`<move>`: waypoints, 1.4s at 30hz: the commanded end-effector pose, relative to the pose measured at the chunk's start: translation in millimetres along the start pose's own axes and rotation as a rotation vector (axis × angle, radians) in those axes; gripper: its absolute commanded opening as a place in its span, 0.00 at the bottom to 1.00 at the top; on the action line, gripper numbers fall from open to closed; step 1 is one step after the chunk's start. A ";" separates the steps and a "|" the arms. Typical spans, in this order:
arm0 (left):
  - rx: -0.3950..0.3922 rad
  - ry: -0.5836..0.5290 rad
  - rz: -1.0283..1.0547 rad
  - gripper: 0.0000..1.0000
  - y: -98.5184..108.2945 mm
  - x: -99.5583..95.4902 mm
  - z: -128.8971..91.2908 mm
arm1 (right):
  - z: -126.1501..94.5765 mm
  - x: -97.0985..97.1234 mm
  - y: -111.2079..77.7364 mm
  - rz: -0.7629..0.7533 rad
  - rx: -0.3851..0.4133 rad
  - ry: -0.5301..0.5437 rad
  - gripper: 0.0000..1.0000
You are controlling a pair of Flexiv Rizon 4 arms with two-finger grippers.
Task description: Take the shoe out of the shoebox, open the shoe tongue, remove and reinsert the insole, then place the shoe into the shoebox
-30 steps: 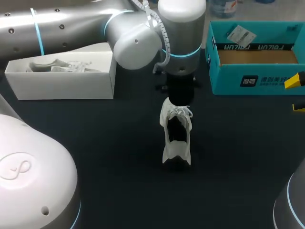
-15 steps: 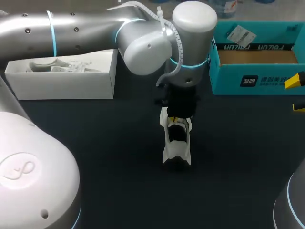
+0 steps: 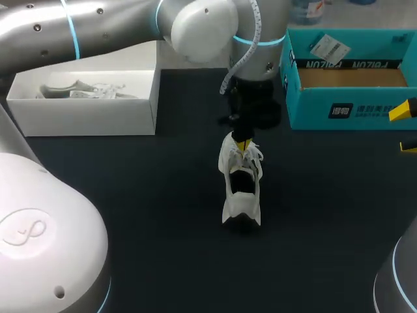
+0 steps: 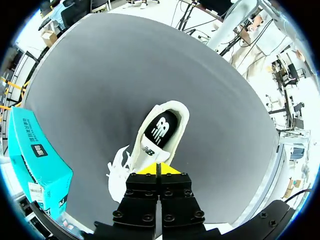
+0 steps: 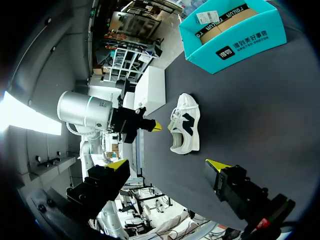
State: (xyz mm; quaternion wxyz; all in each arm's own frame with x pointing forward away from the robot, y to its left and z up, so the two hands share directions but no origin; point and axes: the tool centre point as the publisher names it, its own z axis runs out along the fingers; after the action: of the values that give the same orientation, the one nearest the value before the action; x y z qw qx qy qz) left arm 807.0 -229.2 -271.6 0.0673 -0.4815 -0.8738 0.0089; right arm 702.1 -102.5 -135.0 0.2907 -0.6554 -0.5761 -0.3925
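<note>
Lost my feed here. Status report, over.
Left gripper shut, just above shoe. Right gripper open, empty. Shoe upright on table, outside shoebox. Nothing between them.

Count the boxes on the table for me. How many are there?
2. A white box sits at the table's far left, and a teal box sits at the far right. None look hidden, though the left arm covers part of the table.

The shoe (image 3: 241, 186) is sitting mid-table (image 3: 150, 195), toe pointing back. The shoebox (image 3: 352, 107) is standing behind it to the right, the other box (image 3: 85, 117) behind-left, a second shoe (image 3: 78, 90) lying inside. The left gripper (image 3: 244, 146) is hanging over the shoe's laced end.
</note>
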 end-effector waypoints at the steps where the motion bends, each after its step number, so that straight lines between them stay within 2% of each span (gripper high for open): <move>1: -0.001 -0.005 0.001 0.00 0.1 1.7 1.5 | 0.2 0.1 -1.5 0.001 -0.003 -0.003 1.00; 6: -0.001 -0.005 0.001 0.00 0.1 1.7 1.5 | 0.2 0.1 -1.5 0.001 -0.003 -0.003 1.00; 8: -0.039 -0.038 -0.141 0.00 -14.4 10.3 -0.3 | 0.2 0.1 -1.5 0.001 -0.003 -0.003 1.00; 12: -0.045 -0.103 -0.418 0.00 -43.6 28.6 0.1 | 0.2 0.1 -1.5 0.001 -0.003 -0.003 1.00; 13: -0.013 -0.117 -0.503 0.00 -45.0 32.8 -1.5 | 0.2 0.1 -1.5 0.001 -0.003 -0.003 1.00; 25: 0.001 -0.123 -0.518 0.00 -47.1 35.4 -0.5 | 0.2 0.1 -1.5 0.001 -0.003 -0.003 1.00; 28: -0.027 -0.160 -0.640 0.00 -51.3 41.3 3.9 | 0.2 0.1 -1.5 0.001 -0.003 -0.003 1.00; 32: 0.021 -0.175 -0.817 0.00 -54.9 48.5 4.1 | 0.2 0.1 -1.5 0.001 -0.003 -0.003 1.00; 33: 0.005 -0.175 -0.817 0.00 -56.6 50.8 4.9 | 0.2 0.1 -1.5 0.001 -0.003 -0.003 1.00; 37: 0.074 -0.198 -0.917 0.00 -59.0 54.3 6.3 | 0.2 0.1 -1.5 0.001 -0.003 -0.003 1.00; 42: 0.091 -0.195 -0.940 0.00 -58.1 55.4 7.2 | 0.2 0.1 -1.5 0.001 -0.003 -0.003 1.00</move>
State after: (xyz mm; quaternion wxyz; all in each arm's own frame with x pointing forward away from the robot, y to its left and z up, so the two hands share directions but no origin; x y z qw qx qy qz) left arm 729.3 -221.7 -266.3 0.0043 -0.0253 -0.9986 0.0458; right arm 702.1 -102.5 -135.0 0.2907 -0.6554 -0.5761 -0.3925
